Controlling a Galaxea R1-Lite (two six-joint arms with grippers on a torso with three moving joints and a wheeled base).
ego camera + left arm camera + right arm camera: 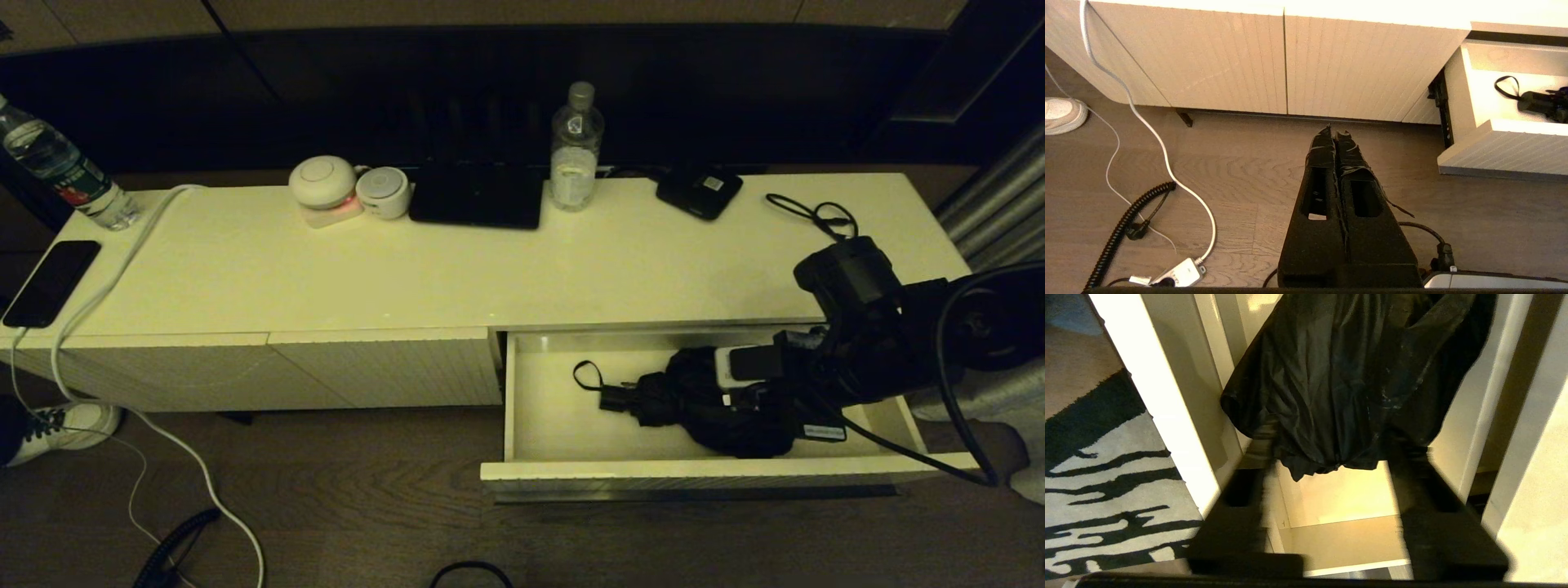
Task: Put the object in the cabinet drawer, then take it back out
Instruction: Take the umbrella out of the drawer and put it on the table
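The cabinet drawer (694, 471) is pulled out at the right of the cream cabinet. The black umbrella (702, 400) lies on its pale floor, handle and wrist loop (589, 377) pointing left. My right gripper (739, 400) reaches down into the drawer from the right. In the right wrist view its fingers (1257, 449) stand wide apart on either side of the umbrella's bunchy fabric end (1339, 375); it is open. My left gripper (1336, 132) is shut and empty, hanging over the wooden floor in front of the closed ribbed panels, with the drawer (1506, 151) off to its side.
On the cabinet top stand a water bottle (575, 147), a flat black device with a white label (699, 190), a thin black cable (816, 214), round white devices (324, 181), a dark tablet (478, 196) and a phone (51, 282). White and coiled cables (1147, 122) lie on the floor.
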